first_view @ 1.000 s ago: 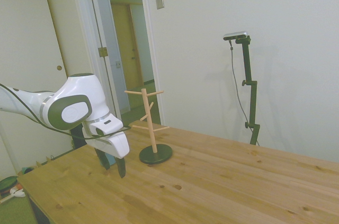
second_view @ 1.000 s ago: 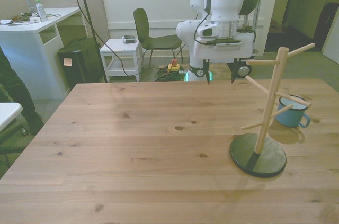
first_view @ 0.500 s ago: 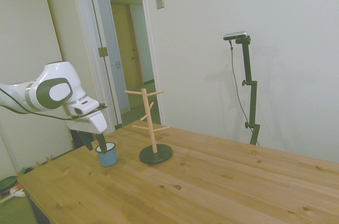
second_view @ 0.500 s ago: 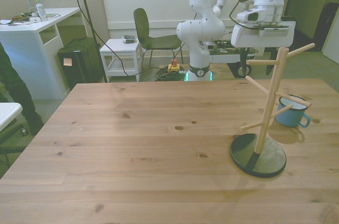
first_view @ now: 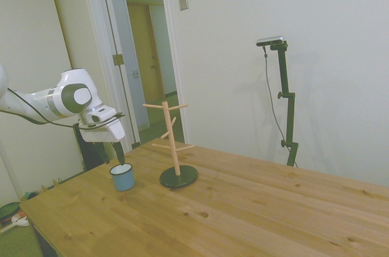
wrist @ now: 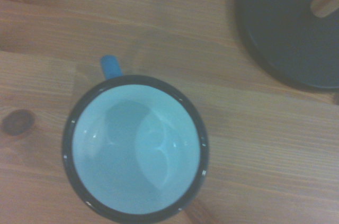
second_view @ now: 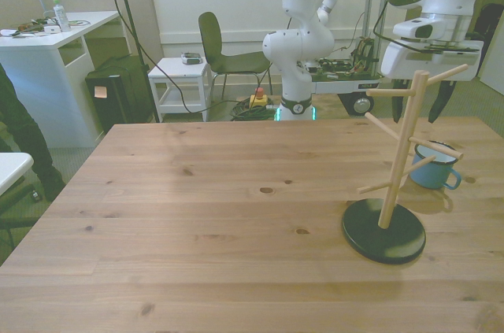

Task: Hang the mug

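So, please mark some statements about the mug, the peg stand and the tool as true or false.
1. The mug stands upright on the table. True.
2. The mug already hangs on a peg. False: it sits beside the peg stand, on the wood.
3. The tool is above the mug. True.
4. The mug holds dark liquid. False: the wrist view shows a pale, empty inside.
5. The peg stand lies on its side. False: it is upright.
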Controlling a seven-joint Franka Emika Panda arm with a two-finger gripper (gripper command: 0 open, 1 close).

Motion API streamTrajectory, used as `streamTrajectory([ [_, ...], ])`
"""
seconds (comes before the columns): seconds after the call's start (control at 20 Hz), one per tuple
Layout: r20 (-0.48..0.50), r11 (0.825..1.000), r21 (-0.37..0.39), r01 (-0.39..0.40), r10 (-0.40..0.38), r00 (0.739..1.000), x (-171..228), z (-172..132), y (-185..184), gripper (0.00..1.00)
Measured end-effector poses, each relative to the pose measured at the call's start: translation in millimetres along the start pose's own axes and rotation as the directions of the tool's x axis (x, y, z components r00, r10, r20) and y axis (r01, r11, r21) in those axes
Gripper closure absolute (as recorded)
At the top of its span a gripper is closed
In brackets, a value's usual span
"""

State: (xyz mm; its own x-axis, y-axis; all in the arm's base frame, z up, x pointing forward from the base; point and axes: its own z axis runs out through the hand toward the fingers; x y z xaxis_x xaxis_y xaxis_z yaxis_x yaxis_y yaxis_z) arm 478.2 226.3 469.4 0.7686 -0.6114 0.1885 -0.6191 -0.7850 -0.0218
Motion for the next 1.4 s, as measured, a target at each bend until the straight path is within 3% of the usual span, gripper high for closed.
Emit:
streamTrajectory([
  [0.3,-0.007,0.999,-0.029,0.035,-0.035,0.999,-21.2,17.6,-16.8,0.00],
  [1.4,-0.039,0.995,-0.076,0.063,-0.066,0.997,-40.3,65.1,-81.0,0.00],
])
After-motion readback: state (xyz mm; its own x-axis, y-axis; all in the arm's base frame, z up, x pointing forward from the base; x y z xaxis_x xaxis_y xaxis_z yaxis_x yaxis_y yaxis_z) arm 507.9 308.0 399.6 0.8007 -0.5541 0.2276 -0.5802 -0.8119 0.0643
